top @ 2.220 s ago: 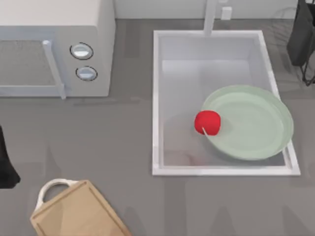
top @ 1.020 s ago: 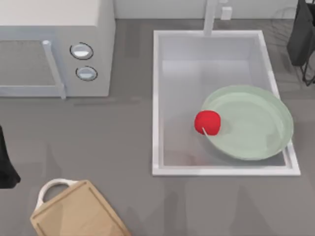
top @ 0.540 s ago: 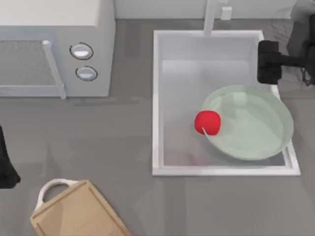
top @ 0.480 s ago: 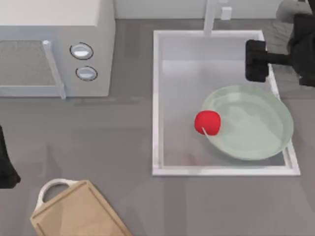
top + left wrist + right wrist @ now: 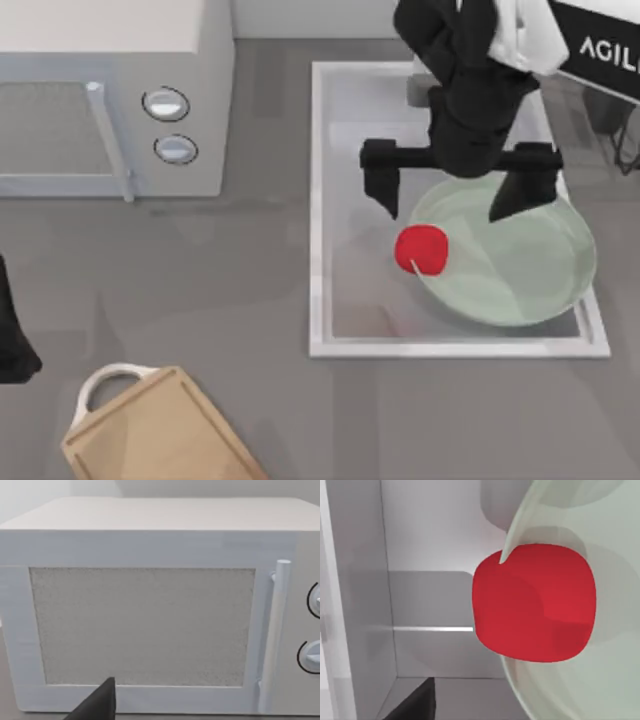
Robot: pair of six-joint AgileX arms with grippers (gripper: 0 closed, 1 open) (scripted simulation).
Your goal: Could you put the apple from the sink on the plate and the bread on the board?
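Observation:
The red apple rests against the left rim of the pale green plate, which lies tilted inside the sink. My right gripper hangs over the sink just behind the apple, open wide, one finger left of the apple and the other over the plate. In the right wrist view the apple sits close below, on the plate's edge. The wooden board with its white loop handle lies at the front left. The bread is out of view. My left arm stays parked at the left edge.
A white microwave stands at the back left, door shut; the left wrist view faces its door. The faucet's base rises at the sink's back rim, beside the right arm. Grey counter lies between sink and board.
My right arm has swung in from the back right to above the sink, and its open gripper now hangs just behind the apple. Apple, plate and board have not moved.

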